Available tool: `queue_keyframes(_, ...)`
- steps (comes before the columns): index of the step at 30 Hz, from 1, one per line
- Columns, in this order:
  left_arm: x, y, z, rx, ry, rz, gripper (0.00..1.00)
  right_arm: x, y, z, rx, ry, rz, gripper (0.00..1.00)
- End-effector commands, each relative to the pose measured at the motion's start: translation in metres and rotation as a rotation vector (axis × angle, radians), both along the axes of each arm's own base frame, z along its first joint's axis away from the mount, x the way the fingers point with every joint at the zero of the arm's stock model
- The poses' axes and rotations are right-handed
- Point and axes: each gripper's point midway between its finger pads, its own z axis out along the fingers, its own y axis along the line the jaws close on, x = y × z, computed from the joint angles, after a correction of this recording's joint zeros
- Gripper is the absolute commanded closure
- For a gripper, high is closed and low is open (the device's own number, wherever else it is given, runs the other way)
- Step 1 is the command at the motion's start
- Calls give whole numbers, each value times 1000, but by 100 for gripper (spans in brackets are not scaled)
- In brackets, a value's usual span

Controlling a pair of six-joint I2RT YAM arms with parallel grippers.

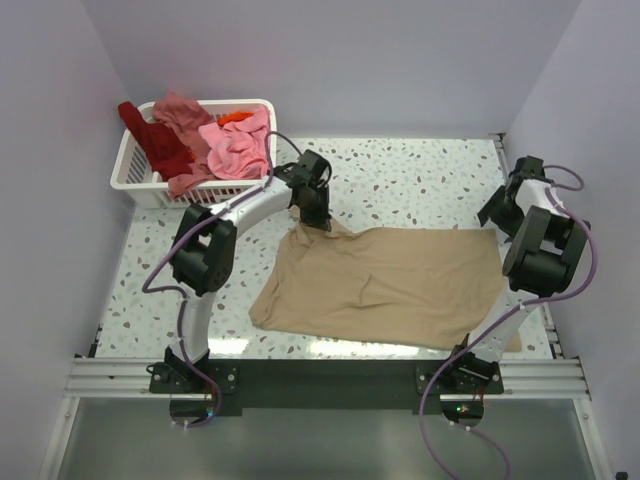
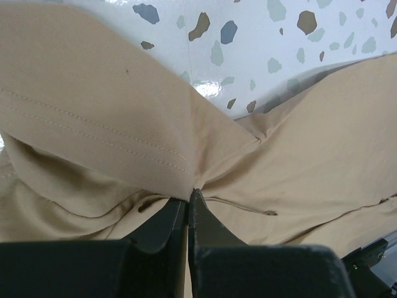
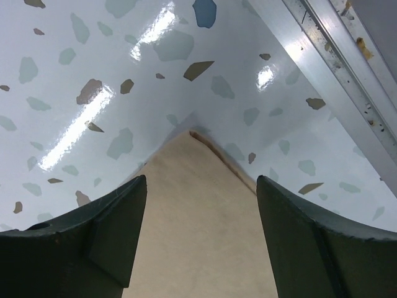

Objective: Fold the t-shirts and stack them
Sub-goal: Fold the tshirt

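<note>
Back-left, the white basket (image 1: 132, 180) is holding the dark red shirt (image 1: 152, 138), salmon shirt (image 1: 180, 112), pink shirt (image 1: 240, 148) and a bit of the orange shirt (image 1: 236, 117). Next, the left gripper (image 2: 188, 205) is pinching the far-left corner of the tan t-shirt (image 1: 385, 285), fingers closed tight on the cloth, which is bunching there. The tan t-shirt is lying spread approx. mid-table (image 1: 420, 180). At right, the right gripper (image 3: 200, 186) is hanging w/ fingers wide apart over the shirt's far-right corner, gripping nothing.
</note>
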Motion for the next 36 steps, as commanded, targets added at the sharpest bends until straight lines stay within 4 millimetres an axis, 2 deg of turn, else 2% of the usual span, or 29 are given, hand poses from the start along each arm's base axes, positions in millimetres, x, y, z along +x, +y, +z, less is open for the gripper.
queue_keyframes(1,6,1,45,-56,-47,28,100,13,-6,-10,-10,-69,-40,26)
queue_keyframes(4,5,2,48,-57,-38,40,100,22,-8,-13,-19,-105,-45,27)
queue_keyframes(15,0,9,53,-34,-33,53,100,34,-15,-31,-30,-107,-50,35)
queue_keyframes(20,-2,10,55,-35,-33,58,100,31,-14,-38,-17,-84,-49,53)
queue_keyframes(25,-4,10,57,-45,-35,64,100,26,-7,-44,9,-77,-38,66)
queue_keyframes(28,-3,10,60,-52,-44,62,100,26,-2,-44,30,-79,-26,79)
queue_keyframes(33,-4,9,61,-60,-44,59,100,20,3,-40,42,-78,-16,81)
queue_keyframes(36,-6,9,61,-70,-46,59,100,12,5,-42,53,-53,-17,75)
